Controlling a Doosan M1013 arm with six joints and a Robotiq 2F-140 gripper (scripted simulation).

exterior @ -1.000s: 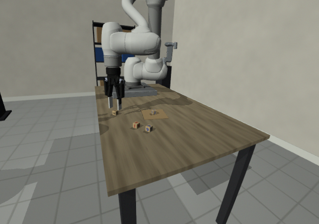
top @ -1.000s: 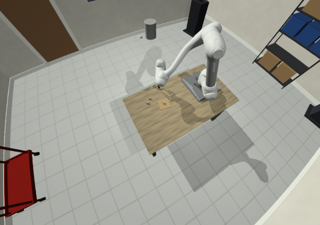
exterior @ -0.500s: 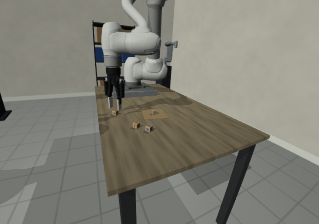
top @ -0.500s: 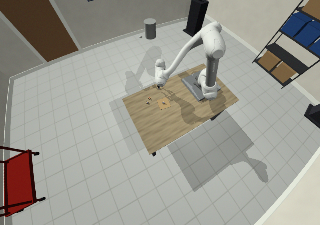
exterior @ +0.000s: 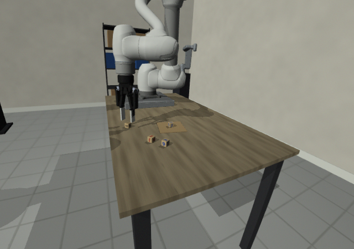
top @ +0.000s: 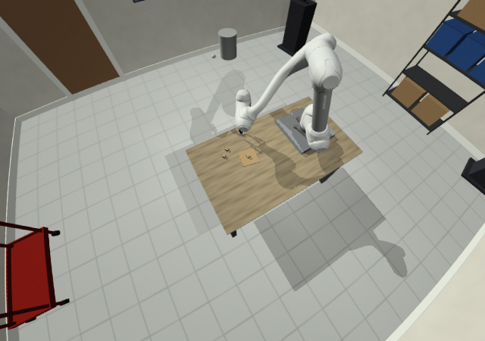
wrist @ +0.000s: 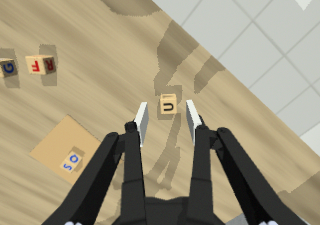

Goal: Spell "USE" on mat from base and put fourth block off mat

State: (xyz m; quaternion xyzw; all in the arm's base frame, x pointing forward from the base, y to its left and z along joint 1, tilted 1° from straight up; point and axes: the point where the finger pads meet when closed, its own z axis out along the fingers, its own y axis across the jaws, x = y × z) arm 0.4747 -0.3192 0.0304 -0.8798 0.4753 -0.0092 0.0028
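My claw hung partly open and held nothing, just above the U block on the bench, fingers either side.

— What stands under the gripper?
— Only the U block, alone near the bench edge; the fingers hang above it, apart, with nothing between them, a gap showing on each side of the block.
— Anything crowding it?
— No. The mat with its one block lies well apart to the right in the exterior view, and the two other blocks sit nearer the camera, close together.
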